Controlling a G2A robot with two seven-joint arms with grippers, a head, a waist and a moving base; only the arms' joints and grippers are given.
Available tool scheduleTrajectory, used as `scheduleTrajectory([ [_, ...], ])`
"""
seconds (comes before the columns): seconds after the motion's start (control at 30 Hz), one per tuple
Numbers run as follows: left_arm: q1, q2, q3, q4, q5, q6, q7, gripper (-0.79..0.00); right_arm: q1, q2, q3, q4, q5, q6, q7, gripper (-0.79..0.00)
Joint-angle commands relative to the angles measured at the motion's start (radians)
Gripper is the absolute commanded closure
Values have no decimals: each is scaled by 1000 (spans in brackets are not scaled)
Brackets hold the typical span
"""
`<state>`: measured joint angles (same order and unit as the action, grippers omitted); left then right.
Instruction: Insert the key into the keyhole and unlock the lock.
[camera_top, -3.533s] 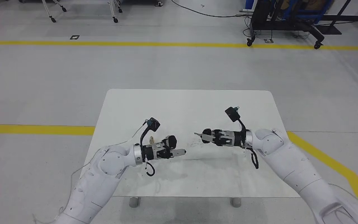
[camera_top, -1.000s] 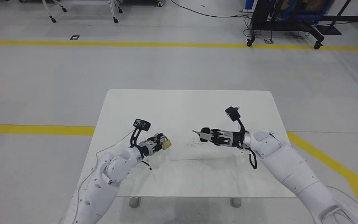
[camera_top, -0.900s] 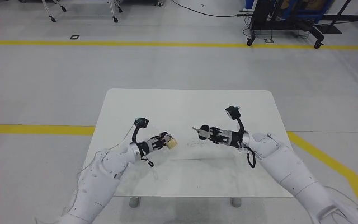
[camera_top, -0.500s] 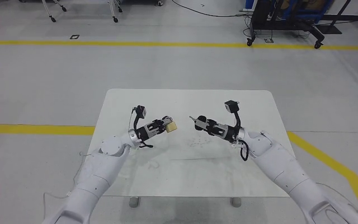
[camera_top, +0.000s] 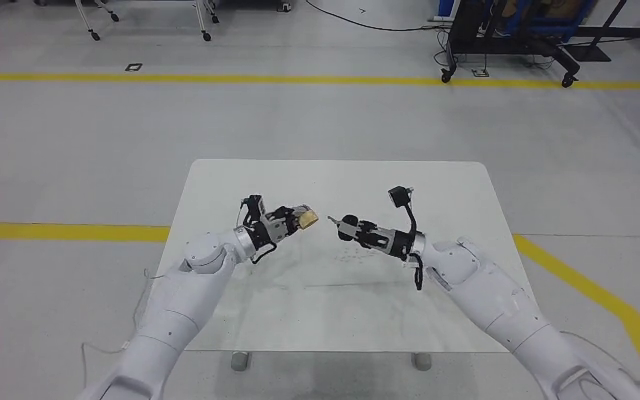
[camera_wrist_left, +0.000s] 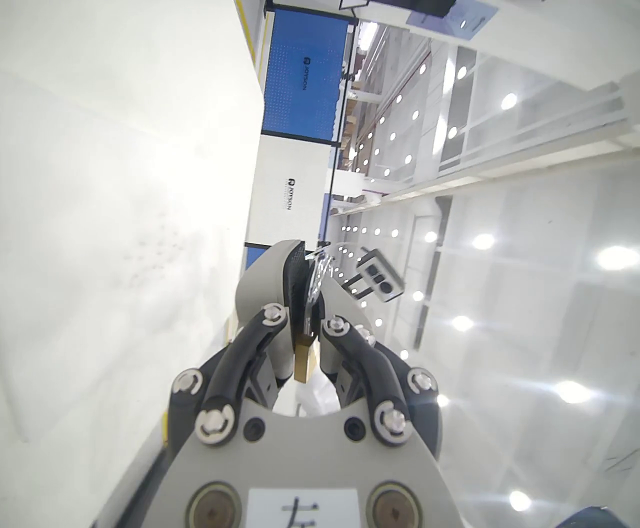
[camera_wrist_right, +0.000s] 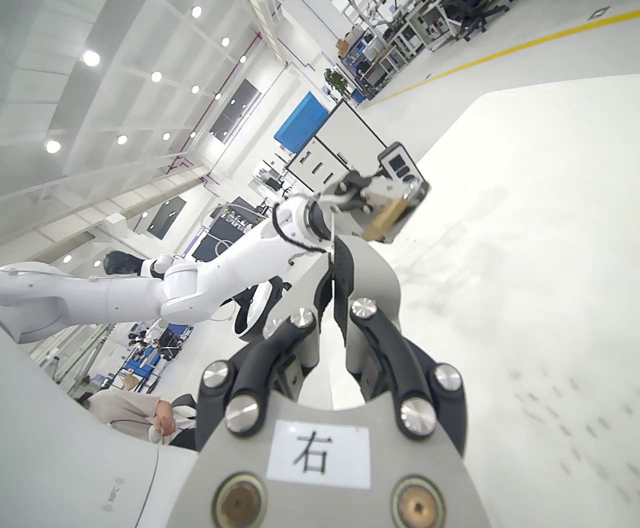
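Note:
A small brass padlock (camera_top: 309, 217) is held above the middle of the white table (camera_top: 300, 320), with my left gripper (camera_top: 293, 217) shut on it. In the left wrist view its brass body (camera_wrist_left: 304, 361) sits between the closed fingers and its steel shackle (camera_wrist_left: 318, 278) pokes out past the tips. My right gripper (camera_top: 347, 223) faces it from the other side, shut on a thin metal key (camera_top: 333, 218) whose tip points at the lock. A short gap separates the two. The right wrist view shows its closed fingers (camera_wrist_right: 345, 265) aimed at the padlock (camera_wrist_right: 382, 215).
Faint dark speckles (camera_top: 350, 255) mark the tabletop below the grippers. Bare grey floor with yellow lines surrounds the table.
Both arms have moved away from the table's near edge and toward each other. The gap between lock and key has narrowed, and the left gripper has turned the lock to face the key.

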<state>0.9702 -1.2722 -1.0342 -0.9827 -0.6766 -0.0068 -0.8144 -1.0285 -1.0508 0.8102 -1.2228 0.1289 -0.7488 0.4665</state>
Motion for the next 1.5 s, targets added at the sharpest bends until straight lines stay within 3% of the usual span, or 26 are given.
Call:
scheduleTrajectory([
  [0.0, -41, -15, 14, 62, -78, 69, -28, 0, -17, 4, 20, -31, -14, 31, -23, 0],
  [0.17, -102, -54, 41, 171, -262, 146, -159, 0, -72, 21, 85, -140, -74, 137, -67, 0],
  [0.7, -97, -54, 40, 159, -263, 130, -158, 0, -92, 24, 96, -176, -80, 175, -69, 0],
  [0.87, -69, -54, 4, 146, -300, 68, -123, 0, -122, 21, 92, -210, 164, 356, 91, 0],
  [0.97, -65, -53, 0, 140, -279, 81, -96, 0, -147, 23, 111, -256, 252, 475, 121, 0],
  [1.27, -65, -52, 39, 104, -119, 94, -21, 0, -168, 31, 139, -419, 177, 794, 82, 0],
  [1.47, -60, -55, 41, 91, -96, 84, -4, 0, -166, 25, 143, -459, 135, 913, 21, 0],
])
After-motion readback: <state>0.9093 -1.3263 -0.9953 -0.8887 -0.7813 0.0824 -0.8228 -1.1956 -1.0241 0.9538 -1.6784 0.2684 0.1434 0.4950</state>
